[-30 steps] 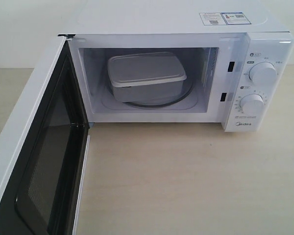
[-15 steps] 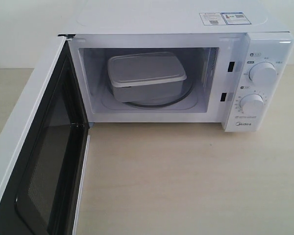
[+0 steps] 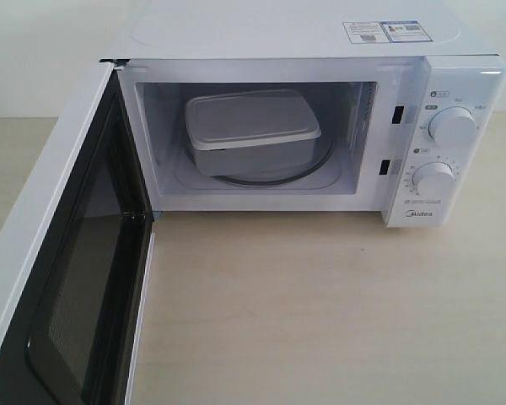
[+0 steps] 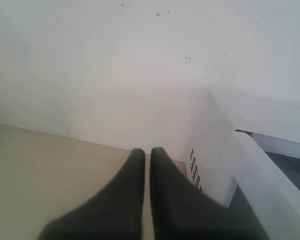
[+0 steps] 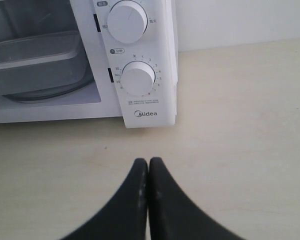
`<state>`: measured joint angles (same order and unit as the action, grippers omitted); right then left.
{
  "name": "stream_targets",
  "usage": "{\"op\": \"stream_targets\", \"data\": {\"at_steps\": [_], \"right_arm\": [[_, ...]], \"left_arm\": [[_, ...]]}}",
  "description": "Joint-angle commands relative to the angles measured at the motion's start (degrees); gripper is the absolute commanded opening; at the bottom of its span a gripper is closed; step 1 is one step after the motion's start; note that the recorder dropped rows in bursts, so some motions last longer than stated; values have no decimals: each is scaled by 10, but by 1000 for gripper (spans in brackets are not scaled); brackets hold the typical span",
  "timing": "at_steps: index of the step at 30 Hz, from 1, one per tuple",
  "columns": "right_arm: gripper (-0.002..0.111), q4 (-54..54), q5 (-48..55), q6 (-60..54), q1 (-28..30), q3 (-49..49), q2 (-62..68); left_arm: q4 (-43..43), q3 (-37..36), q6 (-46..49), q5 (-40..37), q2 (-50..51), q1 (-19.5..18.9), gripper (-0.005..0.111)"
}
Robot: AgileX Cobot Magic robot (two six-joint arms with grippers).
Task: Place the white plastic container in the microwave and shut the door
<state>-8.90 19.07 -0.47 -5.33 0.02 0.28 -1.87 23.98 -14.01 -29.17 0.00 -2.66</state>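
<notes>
The white plastic container (image 3: 251,128) sits on the glass turntable inside the white microwave (image 3: 455,93), lid on. The door (image 3: 63,278) stands swung wide open to the left, its dark window and black inner frame facing right. Neither gripper shows in the exterior view. My left gripper (image 4: 147,152) is shut with nothing in it, hovering over the table beside the microwave's vented side wall (image 4: 205,150) and behind the open door (image 4: 270,175). My right gripper (image 5: 148,162) is shut and empty, in front of the microwave's dial panel (image 5: 138,79); the container (image 5: 35,62) shows inside.
Light wooden tabletop (image 3: 337,312) stretches in front of the microwave. A white wall (image 4: 115,65) stands behind the table. Two round dials (image 3: 452,126) and a brand logo sit on the right panel; stickers (image 3: 386,31) lie on top.
</notes>
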Motion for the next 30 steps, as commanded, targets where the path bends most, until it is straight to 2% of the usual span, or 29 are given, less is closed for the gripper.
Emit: {"op": "stream_targets", "data": {"at_steps": [1, 5, 7, 10, 13, 18, 21, 27, 30], "right_arm": [[0, 3, -1, 1, 2, 0, -3], [0, 3, -1, 1, 2, 0, -3], [0, 3, -1, 1, 2, 0, -3], [0, 3, -1, 1, 2, 0, -3], [0, 3, -1, 1, 2, 0, -3], [0, 3, -1, 1, 2, 0, -3], [0, 3, -1, 0, 2, 0, -3], [0, 3, -1, 1, 2, 0, -3], [0, 3, -1, 1, 2, 0, -3]], "left_arm": [[12, 4, -14, 12, 0, -1, 4], [19, 12, -19, 32, 0, -1, 4], [19, 29, -14, 11, 12, -1, 4], [23, 71, 16, -64, 79, -1, 4], [51, 115, 99, -123, 160, -1, 4], [161, 183, 215, -182, 287, -1, 4], [192, 214, 295, -223, 349, -1, 4], [192, 227, 438, -274, 411, -1, 4], [210, 227, 469, -285, 412, -1, 4]]}}
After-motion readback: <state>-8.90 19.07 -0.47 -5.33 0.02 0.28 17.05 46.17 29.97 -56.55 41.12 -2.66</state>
